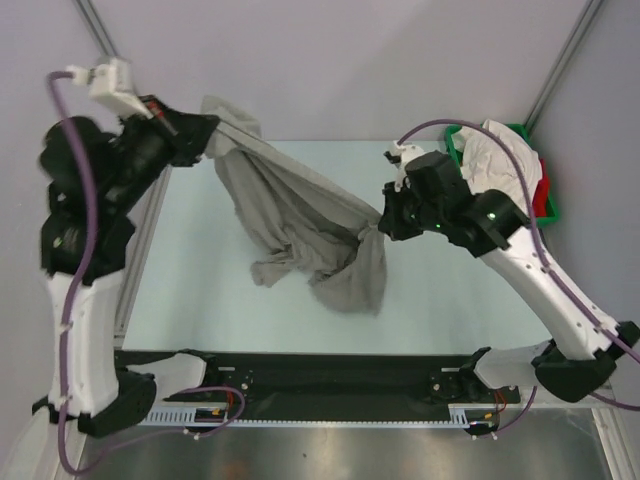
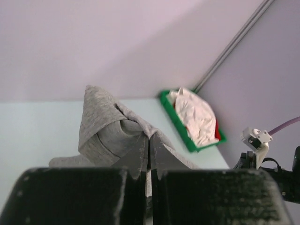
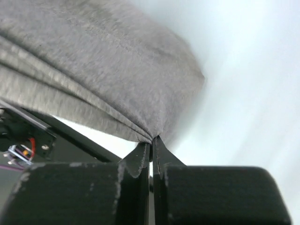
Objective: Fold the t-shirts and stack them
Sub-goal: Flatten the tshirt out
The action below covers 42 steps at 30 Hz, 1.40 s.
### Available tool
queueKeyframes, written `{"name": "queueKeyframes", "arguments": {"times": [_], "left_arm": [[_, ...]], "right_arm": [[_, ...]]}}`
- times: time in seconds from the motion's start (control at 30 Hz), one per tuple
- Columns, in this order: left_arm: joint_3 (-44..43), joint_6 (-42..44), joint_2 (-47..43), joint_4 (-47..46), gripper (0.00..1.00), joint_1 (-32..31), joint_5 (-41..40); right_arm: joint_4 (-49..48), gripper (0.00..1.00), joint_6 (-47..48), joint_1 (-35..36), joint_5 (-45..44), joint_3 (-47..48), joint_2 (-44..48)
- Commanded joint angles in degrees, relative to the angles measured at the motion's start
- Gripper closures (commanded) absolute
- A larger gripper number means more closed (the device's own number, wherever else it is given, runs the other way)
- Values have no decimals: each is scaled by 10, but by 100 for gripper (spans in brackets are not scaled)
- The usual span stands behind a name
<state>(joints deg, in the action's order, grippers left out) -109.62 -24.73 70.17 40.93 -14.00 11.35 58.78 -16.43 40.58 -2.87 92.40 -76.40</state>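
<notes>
A heather grey t-shirt point(image 1: 295, 215) hangs stretched between both arms above the pale table point(image 1: 200, 290), its lower folds drooping onto the surface. My left gripper point(image 1: 210, 128) is shut on one bunched corner of the grey t-shirt point(image 2: 110, 126) at the back left, held high; the left gripper point(image 2: 150, 140) shows cloth pinched between its tips. My right gripper point(image 1: 380, 218) is shut on another edge of the grey t-shirt point(image 3: 103, 65) near mid-table; in the right wrist view the right gripper point(image 3: 151, 140) has cloth gathered at its tips. White t-shirts point(image 1: 495, 160) and a red one point(image 1: 543, 190) lie crumpled in the tray.
A green plastic tray point(image 1: 455, 150) stands at the back right corner of the table, also seen as the green tray point(image 2: 176, 119) in the left wrist view. A black rail point(image 1: 320, 375) with the arm bases runs along the near edge. Slanted metal posts rise at both back corners.
</notes>
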Motion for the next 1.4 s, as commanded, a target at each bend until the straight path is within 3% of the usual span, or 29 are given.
{"name": "queueKeyframes", "arguments": {"times": [0.0,0.23,0.43,0.6,0.67,0.8,0.83,0.9,0.97,1.03,1.07,1.13,1.17,1.2,1.23,1.3,1.33,1.37], "left_arm": [[-72,29,-77,-18,100,4,-62],[-140,49,-143,-90,100,4,-97],[-155,46,-88,-143,100,4,-105],[-160,68,57,-159,100,3,-113],[-176,76,107,-153,100,7,-163],[-258,17,274,-150,100,77,-122],[-299,-6,347,-165,100,91,-104],[-319,-17,405,-235,100,105,-73],[-308,-28,472,-284,100,114,-65],[-305,-35,530,-320,100,118,-68],[-305,-17,548,-325,93,118,-73],[-299,2,566,-310,65,118,-108],[-296,22,574,-299,50,118,-113],[-284,32,572,-275,43,118,-134],[-270,42,565,-263,26,116,-148],[-181,50,518,-254,23,108,-170],[-143,53,496,-255,23,101,-178],[-64,53,449,-255,24,87,-184]], "right_arm": [[57,100,50,13,-36,69,60],[-22,100,100,17,23,153,128],[-87,100,109,-1,-53,174,72],[-58,100,59,-124,13,247,-56],[-70,100,51,-180,23,244,-114],[-140,100,54,-240,30,252,-217],[-144,100,55,-248,14,271,-245],[-136,100,59,-279,55,346,-347],[-145,100,61,-298,110,385,-439],[-145,97,64,-313,108,456,-499],[-135,83,66,-318,93,484,-524],[-109,62,50,-328,78,545,-580],[-98,44,31,-331,77,559,-592],[-82,36,18,-335,66,560,-596],[-77,35,10,-337,67,537,-589],[-55,34,-10,-334,58,497,-554],[-48,34,-12,-322,48,433,-537],[-40,33,-24,-314,30,399,-519]]}}
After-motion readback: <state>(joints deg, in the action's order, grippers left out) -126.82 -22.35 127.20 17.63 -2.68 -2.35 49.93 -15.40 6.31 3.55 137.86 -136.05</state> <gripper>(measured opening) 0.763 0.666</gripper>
